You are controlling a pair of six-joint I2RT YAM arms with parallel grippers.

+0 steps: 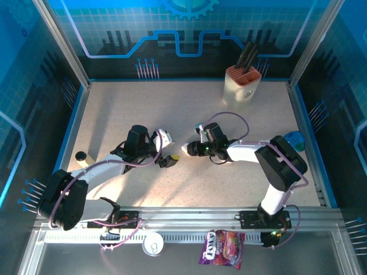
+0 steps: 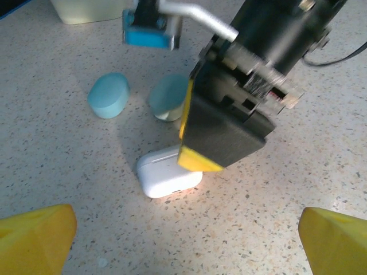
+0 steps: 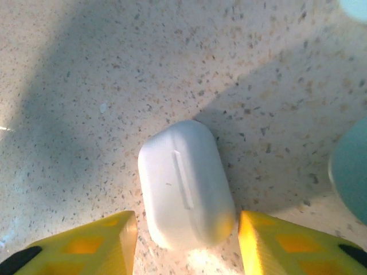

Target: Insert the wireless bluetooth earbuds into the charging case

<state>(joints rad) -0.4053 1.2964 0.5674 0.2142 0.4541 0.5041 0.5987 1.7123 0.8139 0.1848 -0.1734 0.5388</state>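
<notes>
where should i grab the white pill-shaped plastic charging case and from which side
Pinch the white pill-shaped plastic charging case across its two long smooth sides, coming straight down from above. It lies flat on the speckled table, and its narrow width fits between the fingers of the right gripper, which already straddle it.

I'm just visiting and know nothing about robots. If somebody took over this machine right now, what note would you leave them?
Left tool: wide open, holding nothing, hovering near the white charging case.
Right tool: open, its fingers on either side of the case, with a gap on one side; not gripping.
Things: the case lies flat on the table and looks closed. Two pale blue-green oval pieces lie near it.
Done: I cannot tell whether earbuds are inside the case.
Left: probably lift the right tool clear, then check the case.
</notes>
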